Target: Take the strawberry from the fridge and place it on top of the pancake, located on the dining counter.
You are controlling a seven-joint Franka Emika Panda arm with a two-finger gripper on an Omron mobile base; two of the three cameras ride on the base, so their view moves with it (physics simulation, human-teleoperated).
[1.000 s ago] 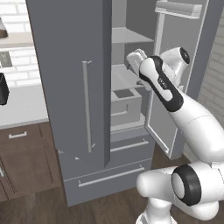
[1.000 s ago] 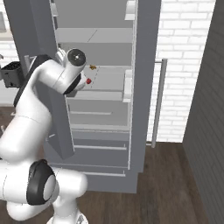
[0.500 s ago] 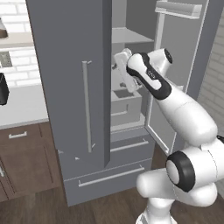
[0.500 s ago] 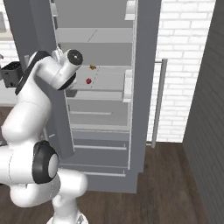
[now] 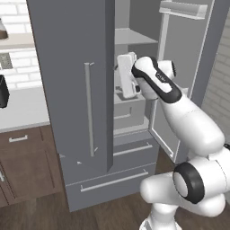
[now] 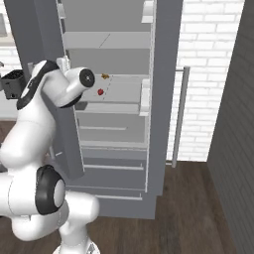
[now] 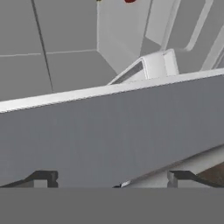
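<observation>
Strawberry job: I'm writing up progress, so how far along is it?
Done: the fridge stands open. In hand: the open, empty end effector is reaching in; the strawberry lies untouched on its shelf. Left: grasp it, carry it to the pancake.

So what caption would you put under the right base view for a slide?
White robot arm reaches into the open matte grey fridge toward a tiny bright red strawberry lying beside a small yellow-brown morsel.

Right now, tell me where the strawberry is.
In the right base view the strawberry lies on a shelf inside the open fridge, just below a small yellow-brown item, right of the arm's wrist.
</observation>
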